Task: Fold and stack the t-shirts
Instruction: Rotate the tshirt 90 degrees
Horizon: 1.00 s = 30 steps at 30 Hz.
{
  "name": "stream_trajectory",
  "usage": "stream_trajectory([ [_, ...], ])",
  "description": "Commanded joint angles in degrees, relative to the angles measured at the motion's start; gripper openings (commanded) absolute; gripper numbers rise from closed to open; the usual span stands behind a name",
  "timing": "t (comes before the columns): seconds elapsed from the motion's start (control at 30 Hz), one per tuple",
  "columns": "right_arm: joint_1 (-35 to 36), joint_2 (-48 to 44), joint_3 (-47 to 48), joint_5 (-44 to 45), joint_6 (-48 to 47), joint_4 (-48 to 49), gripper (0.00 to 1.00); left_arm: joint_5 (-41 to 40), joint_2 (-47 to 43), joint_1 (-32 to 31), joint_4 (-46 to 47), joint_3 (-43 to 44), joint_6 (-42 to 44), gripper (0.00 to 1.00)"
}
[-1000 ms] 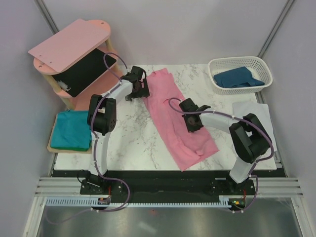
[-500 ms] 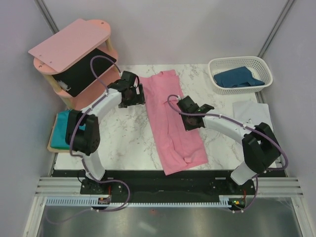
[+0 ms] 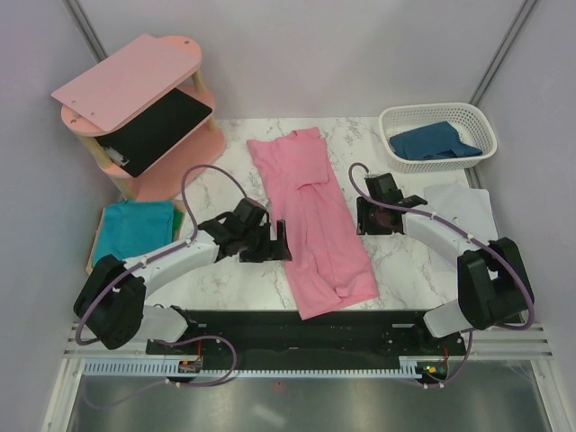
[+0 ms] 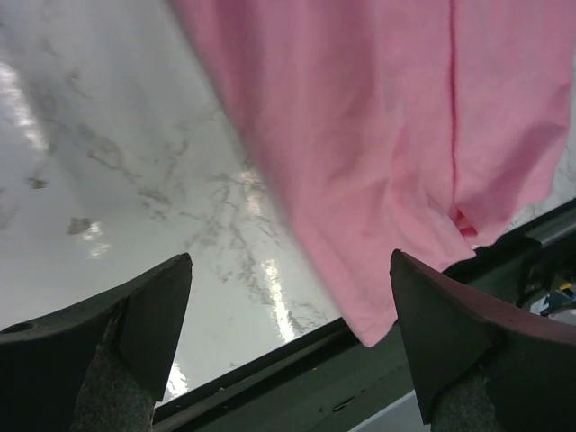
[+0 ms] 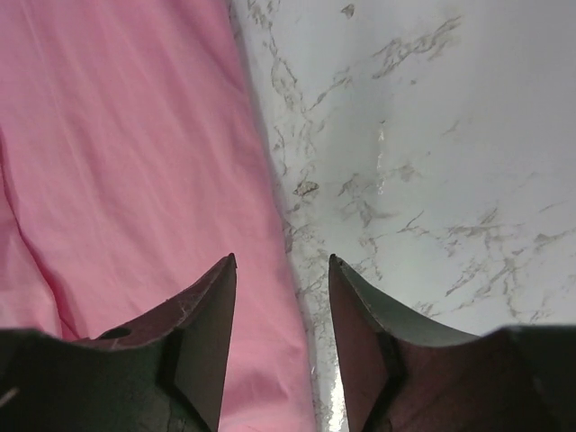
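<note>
A light pink t-shirt (image 3: pixel 310 211), folded into a long strip, lies flat on the marble table (image 3: pixel 225 189), running from the far middle toward the near edge. My left gripper (image 3: pixel 277 245) hovers wide open at the strip's left edge near the front. In the left wrist view the pink t-shirt (image 4: pixel 378 135) shows beyond the left gripper (image 4: pixel 288 261), which holds nothing. My right gripper (image 3: pixel 364 218) is open beside the strip's right edge. The right gripper (image 5: pixel 282 261) straddles the edge of the pink t-shirt (image 5: pixel 117 135) without gripping it. A teal t-shirt (image 3: pixel 135 232) lies folded at the left. A dark blue t-shirt (image 3: pixel 432 144) lies in the basket.
A white basket (image 3: pixel 396 119) stands at the far right. A pink wooden shelf unit (image 3: pixel 126 81) with a black panel fills the far left corner. The teal shirt rests on a wooden board (image 3: pixel 93 268). A white sheet (image 3: pixel 463 209) lies at the right edge.
The right gripper opened, let go of the pink shirt and shifted right. The left arm swung from the shirt's far end to its near left edge. The shirt now lies straighter.
</note>
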Motion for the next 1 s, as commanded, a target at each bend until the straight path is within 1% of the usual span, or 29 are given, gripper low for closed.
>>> stream_trajectory([
  [0.0, 0.19, -0.55, -0.83, -3.16, 1.48, 1.26, 0.53, 1.66, 2.68, -4.85, 6.84, -0.49, -7.86, 0.97],
  [0.1, -0.16, -0.73, -1.62, -3.16, 2.27, -1.45, 0.53, 1.57, 4.0, -6.44, 7.99, -2.6, -10.5, 0.96],
  [0.17, -0.16, -0.73, -2.76, -5.17, 2.8, -2.26, 0.52, 0.87, 3.56, -6.88, 8.69, -4.09, -11.47, 0.96],
  [0.27, -0.16, -0.55, -5.22, -7.98, 4.29, -2.7, 0.48, -0.36, 2.6, -6.88, 7.91, -4.37, -11.3, 0.96],
  [0.3, -0.16, -0.29, -5.84, -9.38, 4.73, -2.44, 0.43, -0.63, 2.24, -6.88, 7.64, -4.28, -11.21, 0.96],
  [0.37, -0.08, 0.15, -7.76, -10.62, 5.17, -1.48, 0.37, -1.59, 2.15, -6.8, 5.81, -3.4, -10.69, 0.96],
  [0.4, -0.16, 0.59, -8.47, -10.89, 5.26, -1.12, 0.27, -1.86, 2.15, -6.88, 5.44, -3.05, -10.6, 0.96],
  [0.47, 0.01, 1.11, -10.14, -13.52, 5.08, 0.45, 0.12, -1.86, 1.71, -6.88, 5.0, -2.61, -10.33, 0.96],
  [0.5, 0.27, 1.73, -10.67, -14.57, 5.17, 1.07, 0.0, -1.77, 1.63, -6.88, 4.83, -2.61, -10.33, 0.96],
  [0.6, 2.99, 2.96, -11.47, -15.81, 6.22, 2.66, 0.0, -1.51, 1.01, -6.88, 4.3, -2.43, -10.16, 0.96],
  [0.8, 14.49, 6.91, -9.63, -17.39, 11.58, 7.05, 0.0, 1.65, -0.75, -7.14, 4.3, -1.47, -9.64, 0.96],
  [0.9, 16.53, 9.29, -8.22, -17.48, 12.38, 7.67, 0.0, 2.53, -1.36, -7.23, 3.95, -1.03, -9.37, 0.96],
  [0.97, 16.63, 9.64, -8.04, -17.57, 12.55, 7.67, 0.0, 3.67, -1.45, -7.23, 3.86, -1.11, -9.45, 0.95],
])
